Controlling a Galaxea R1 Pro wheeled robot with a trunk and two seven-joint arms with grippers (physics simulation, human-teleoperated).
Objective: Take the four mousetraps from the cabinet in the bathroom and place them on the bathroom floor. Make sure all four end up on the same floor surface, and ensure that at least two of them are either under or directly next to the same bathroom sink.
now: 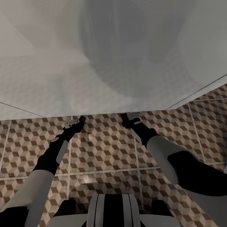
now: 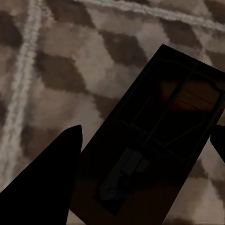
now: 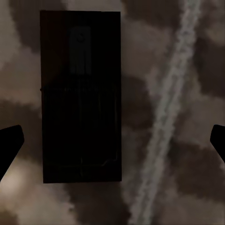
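In the left wrist view a dark wooden mousetrap with wire parts is held slantwise above the cube-patterned bathroom floor. My left gripper holds it, its fingers on either side. In the right wrist view a second mousetrap lies flat on the floor beside a grout line, under my open right gripper. In the head view both the left gripper and the right gripper reach down to the floor, close to the foot of a white body. The cabinet is out of view.
A large blurred white mass takes up the upper half of the head view; I cannot tell whether it is the vanity or a wall. My own base shows at the lower edge. Tiled floor stretches to the right.
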